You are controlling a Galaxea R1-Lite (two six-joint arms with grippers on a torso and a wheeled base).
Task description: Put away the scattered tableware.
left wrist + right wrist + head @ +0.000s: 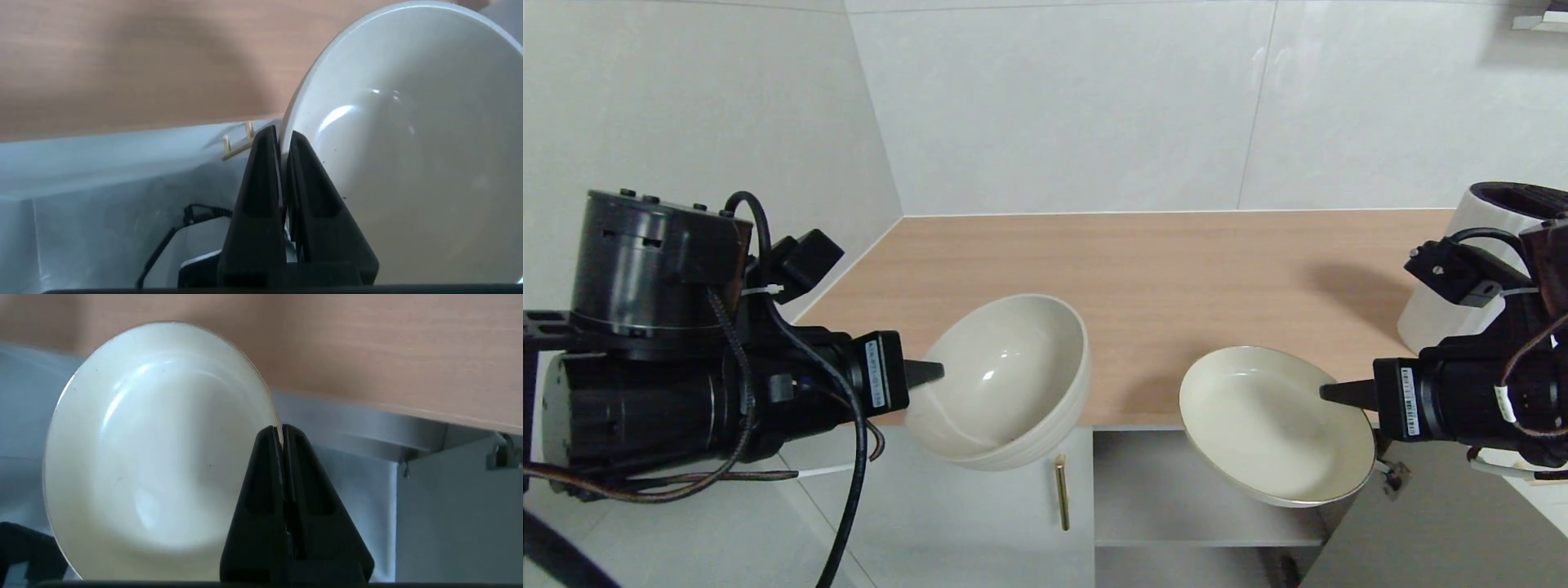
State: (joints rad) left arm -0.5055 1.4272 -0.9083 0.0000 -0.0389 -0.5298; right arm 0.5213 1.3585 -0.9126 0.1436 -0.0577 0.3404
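My left gripper (931, 371) is shut on the rim of a deep cream bowl (1005, 380), held in the air over the front edge of the wooden counter (1160, 269). In the left wrist view the gripper (283, 143) pinches the bowl (417, 139) at its rim. My right gripper (1331, 392) is shut on the rim of a shallow cream plate (1270, 425), tilted and held in front of the counter's edge above the open cabinet. The right wrist view shows the gripper (283, 441) clamped on the plate (155, 449).
Below the counter stands a cabinet with an open compartment and a shelf (1201, 498); its open door (1437, 531) hangs at the right. A closed door with a brass handle (1062, 492) is at the left. A white container (1470, 269) stands on the counter's right end. White tiled walls close the back and left.
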